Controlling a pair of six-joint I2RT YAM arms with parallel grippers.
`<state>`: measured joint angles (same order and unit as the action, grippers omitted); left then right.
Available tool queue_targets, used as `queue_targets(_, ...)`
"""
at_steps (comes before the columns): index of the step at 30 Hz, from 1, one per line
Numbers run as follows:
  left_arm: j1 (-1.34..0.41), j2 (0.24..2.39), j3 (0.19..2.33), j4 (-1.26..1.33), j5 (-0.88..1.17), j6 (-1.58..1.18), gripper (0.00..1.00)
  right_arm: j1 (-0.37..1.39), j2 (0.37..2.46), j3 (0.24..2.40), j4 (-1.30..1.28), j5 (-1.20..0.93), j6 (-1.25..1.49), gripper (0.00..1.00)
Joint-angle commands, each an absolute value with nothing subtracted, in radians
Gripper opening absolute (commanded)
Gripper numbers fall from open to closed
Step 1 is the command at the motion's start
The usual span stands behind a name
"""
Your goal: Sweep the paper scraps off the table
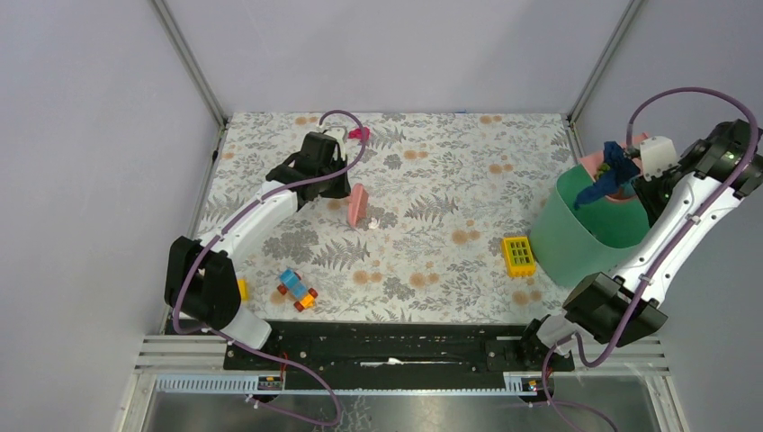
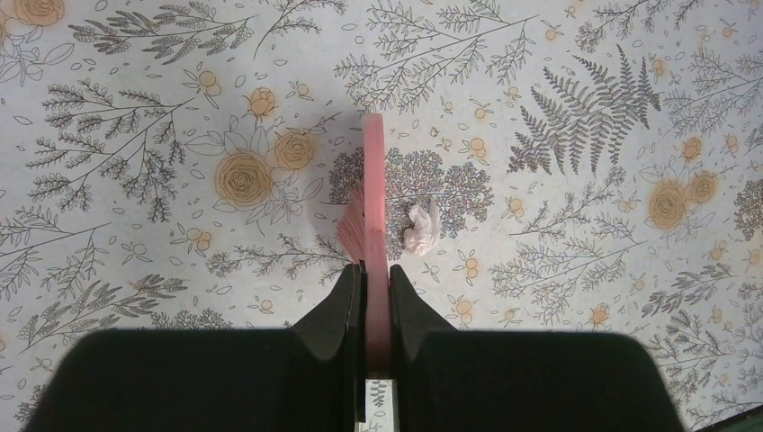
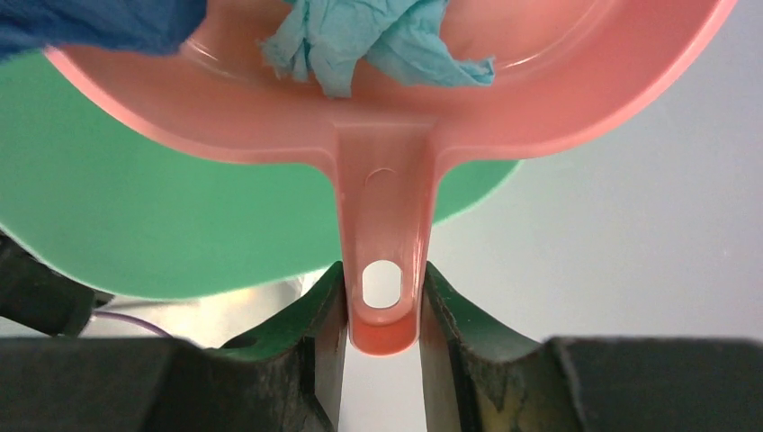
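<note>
right wrist: right claw (image 3: pixel 382 301) holds dustpan (image 3: pixel 387 117) above bin (image 3: pixel 135 216).

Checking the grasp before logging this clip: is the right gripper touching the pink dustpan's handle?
Touching. In the right wrist view the right gripper clamps the handle of the pink dustpan, a finger pressed against each side with no gap.

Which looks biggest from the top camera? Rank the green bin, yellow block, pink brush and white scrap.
1. green bin, largest by far.
2. yellow block and pink brush: too alike to rank.
3. white scrap, smallest.
</note>
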<state>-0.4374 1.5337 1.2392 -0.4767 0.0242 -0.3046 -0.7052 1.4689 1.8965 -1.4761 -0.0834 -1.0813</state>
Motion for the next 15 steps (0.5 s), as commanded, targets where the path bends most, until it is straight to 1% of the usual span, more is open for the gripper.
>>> queue_targets(1, -0.443, 1.572, 1.242, -0.502, 0.041, -0.297, 0.00, -0.748, 1.459, 1.935, -1.485, 0.025, -1.230, 0.00)
queue_targets(4, -0.445, 1.572, 1.248, -0.507, 0.043, -0.298, 0.00, -0.749, 1.465, 1.951, -1.483, 0.097, -1.329, 0.00)
queue_targets(7, -0.445, 1.564, 1.249, -0.512, 0.036, -0.295, 0.00, -0.745, 1.498, 2.038, -1.482, 0.147, -1.414, 0.00)
queue_targets(10, -0.446, 1.562, 1.249, -0.512, 0.039, -0.295, 0.00, -0.735, 1.545, 2.093, -1.480, 0.248, -1.498, 0.00)
queue_targets(13, -0.446, 1.553, 1.249, -0.514, 0.037, -0.292, 0.00, -0.723, 1.563, 2.090, -1.448, 0.341, -1.571, 0.00)
queue_targets(15, -0.446, 1.545, 1.247, -0.515, 0.024, -0.288, 0.00, -0.712, 1.554, 2.046, -1.397, 0.414, -1.614, 0.00)
